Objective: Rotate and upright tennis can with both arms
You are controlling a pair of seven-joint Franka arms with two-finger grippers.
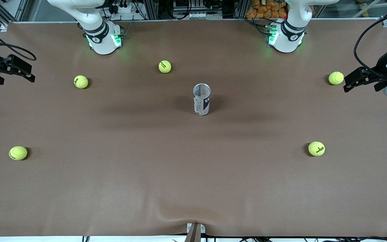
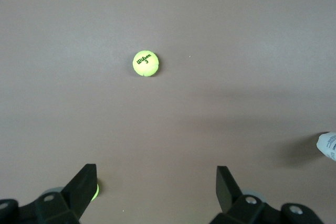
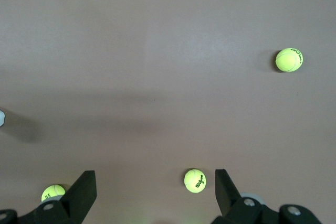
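Even overhead light – soft shadows beside the tennis can [image 1: 202,99] – wrist views dimmer.

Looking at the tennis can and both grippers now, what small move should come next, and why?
Probably none beyond keeping both arms back. The tennis can already stands upright mid-table, open rim up, apart from the tennis balls. The left gripper and the right gripper hang open and empty at the table's two ends, touching nothing. Reaching in again might only tip the can.

I see the brown table [image 1: 193,188] carrying the tennis can [image 1: 202,99] upright at its middle, with five tennis balls [image 1: 316,148] scattered around it.
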